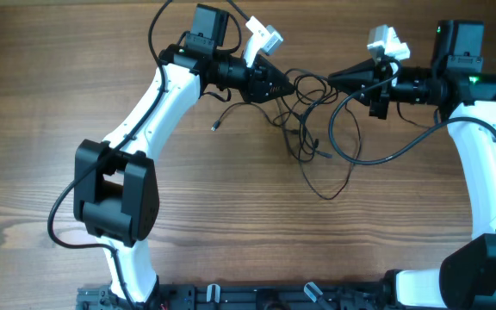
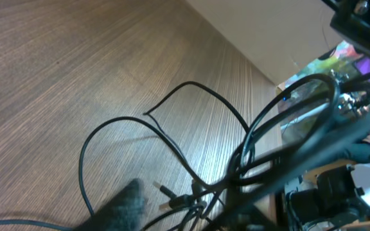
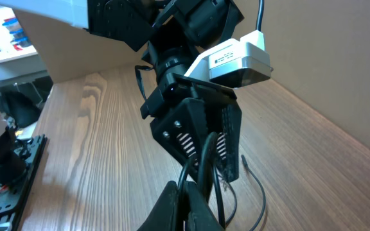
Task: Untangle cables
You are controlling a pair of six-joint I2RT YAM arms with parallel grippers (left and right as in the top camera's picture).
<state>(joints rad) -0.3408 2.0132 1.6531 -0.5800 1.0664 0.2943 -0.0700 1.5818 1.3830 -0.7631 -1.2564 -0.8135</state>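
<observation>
Looking down from overhead, the left gripper and the right gripper point at each other over the wooden table, the right one just beside the left gripper's tip. The right one has its fingers drawn together, pinching a strand of the cables, while the left one is partly open. The tangle of thin black loops hangs from the right gripper and spreads on the wood below and to the left of it. One loose plug end lies apart from the knot, below and to the left of the left gripper. From the left wrist, the cables arc out past the left gripper in wide loops over the wood grain, crossing near a small plug, and a blurred grey finger shows at the bottom edge. From the right wrist, the left gripper hangs tip-down with its fingers apart. The right gripper sits right beneath it at the bottom edge, closed. The cables hang slack between the two.
</observation>
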